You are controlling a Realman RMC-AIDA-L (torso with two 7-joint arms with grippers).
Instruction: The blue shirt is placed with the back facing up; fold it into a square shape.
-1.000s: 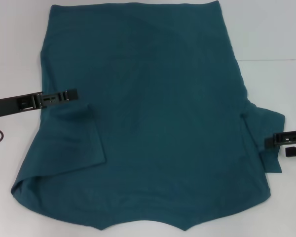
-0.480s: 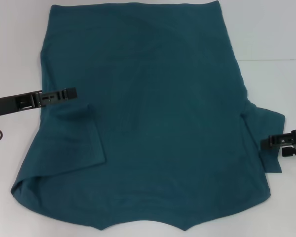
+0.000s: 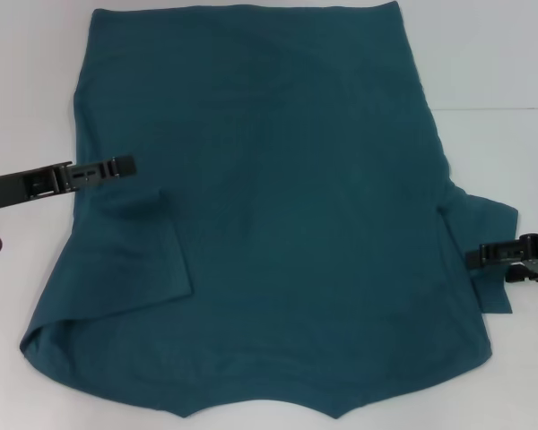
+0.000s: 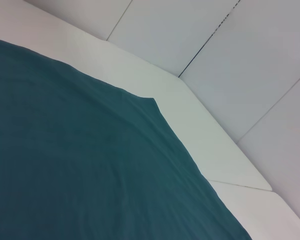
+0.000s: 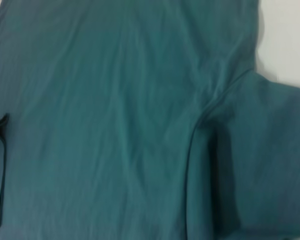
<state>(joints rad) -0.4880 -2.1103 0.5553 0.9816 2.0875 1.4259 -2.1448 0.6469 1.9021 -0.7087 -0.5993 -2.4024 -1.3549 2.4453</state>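
Head view: the blue shirt (image 3: 269, 224) lies spread plain-side up across the white table (image 3: 493, 54), no lettering visible. The left gripper (image 3: 117, 167) hovers over its left edge, the right gripper (image 3: 484, 257) at the right sleeve; whether they are open or closed cannot be told. Both wrist views show the shirt's cloth and some of the white table.

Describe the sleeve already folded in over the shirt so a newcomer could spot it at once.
Start from the white table and the blue shirt spread flat across it. On the robot's left, just below the left pincer, lies the folded sleeve, a flap resting on the shirt body. Unlike it, the other sleeve at the right pincer sticks out sideways.
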